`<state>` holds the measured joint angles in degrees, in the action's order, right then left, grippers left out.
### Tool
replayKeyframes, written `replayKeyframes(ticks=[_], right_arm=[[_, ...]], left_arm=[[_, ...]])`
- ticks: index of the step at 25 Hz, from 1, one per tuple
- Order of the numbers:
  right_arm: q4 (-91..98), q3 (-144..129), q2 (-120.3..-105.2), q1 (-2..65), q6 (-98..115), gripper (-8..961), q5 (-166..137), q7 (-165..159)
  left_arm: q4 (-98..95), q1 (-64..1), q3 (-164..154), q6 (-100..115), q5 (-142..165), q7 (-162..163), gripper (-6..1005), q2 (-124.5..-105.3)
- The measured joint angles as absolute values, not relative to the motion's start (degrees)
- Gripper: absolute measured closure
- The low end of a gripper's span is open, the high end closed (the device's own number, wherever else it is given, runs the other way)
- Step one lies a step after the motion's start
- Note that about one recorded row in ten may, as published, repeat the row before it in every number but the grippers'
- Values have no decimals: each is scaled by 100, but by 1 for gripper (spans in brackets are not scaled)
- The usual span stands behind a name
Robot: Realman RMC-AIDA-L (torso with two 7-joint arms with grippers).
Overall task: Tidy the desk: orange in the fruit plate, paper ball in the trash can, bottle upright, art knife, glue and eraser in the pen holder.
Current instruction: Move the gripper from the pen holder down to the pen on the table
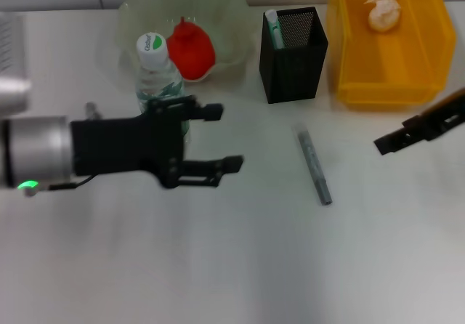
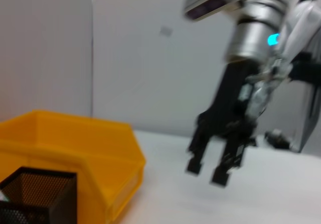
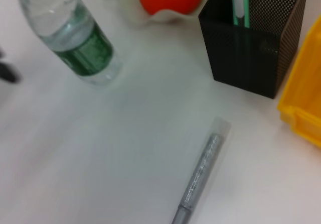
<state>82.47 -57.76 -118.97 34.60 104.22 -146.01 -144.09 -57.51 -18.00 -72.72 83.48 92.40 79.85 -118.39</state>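
Left claw (image 1: 227, 136) is seen nearest in the head view, its black fingers spread apart with nothing between them, held just in front of the one bottle (image 1: 158, 77), which stands upright on the white surface (image 1: 232, 266). One grey art knife (image 1: 314, 164) lies flat on the surface, between the two claws and near the pen holder. The right claw (image 1: 385, 144) is cut off at the picture's edge; in the left wrist view its fingers are seen parted and holding nothing.

Farther back, one black mesh pen holder (image 1: 293, 54) is seen with a single green-and-white item (image 1: 274, 27) standing in it; what it is cannot be made out. One orange (image 1: 192, 49) rests in the pale fruit plate (image 1: 232, 19) behind the bottle. One paper ball (image 1: 383, 13) lies in the yellow trash can (image 1: 349, 55). A plain pale wall (image 2: 125, 48) is seen behind the surface.
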Motion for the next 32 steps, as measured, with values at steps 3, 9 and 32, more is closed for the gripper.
replayKeyframes(ticks=[3, 9, 32], right_arm=[[7962, -6367, -11910, 4024, 10284, 241, -15069, -15096], [6394, -7586, -11934, 5165, 9468, 240, -15640, -16174], [4257, -9385, -11989, 5835, 7275, 245, -14974, -16931]], left_arm=[[-5091, -1825, -6603, 8968, 9261, 7366, 155, -11819], [-4584, -1725, -6068, 9304, 9329, 6951, 155, -11706], [-4431, -1636, -5951, 9157, 9361, 6913, 155, -11708]])
